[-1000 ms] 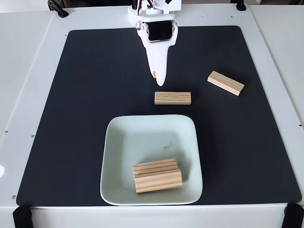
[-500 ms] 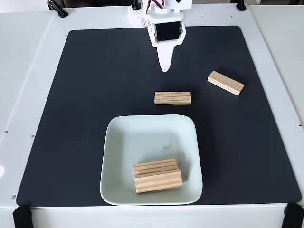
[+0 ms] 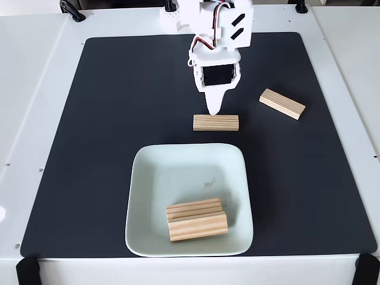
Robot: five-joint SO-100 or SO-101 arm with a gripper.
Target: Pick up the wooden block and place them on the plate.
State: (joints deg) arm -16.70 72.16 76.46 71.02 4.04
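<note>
A black mat (image 3: 107, 148) covers most of the white table (image 3: 35, 89), and near its front edge sits the plate (image 3: 160, 178), with two wooden blocks (image 3: 197, 219) lying side by side in its front right part. The white arm reaches in from the back, its gripper (image 3: 213, 110) pointing down just above a third block (image 3: 216, 123) lying behind the plate; from here I cannot tell how far the claw is parted. A fourth block (image 3: 282, 104) lies tilted, farther right on the mat.

Two pale striped wooden blocks (image 3: 197, 219) lie side by side at the mint-white plate (image 3: 148, 196)'s five o'clock; another block (image 3: 216, 123) lies at twelve, a fourth (image 3: 282, 104) at two
</note>
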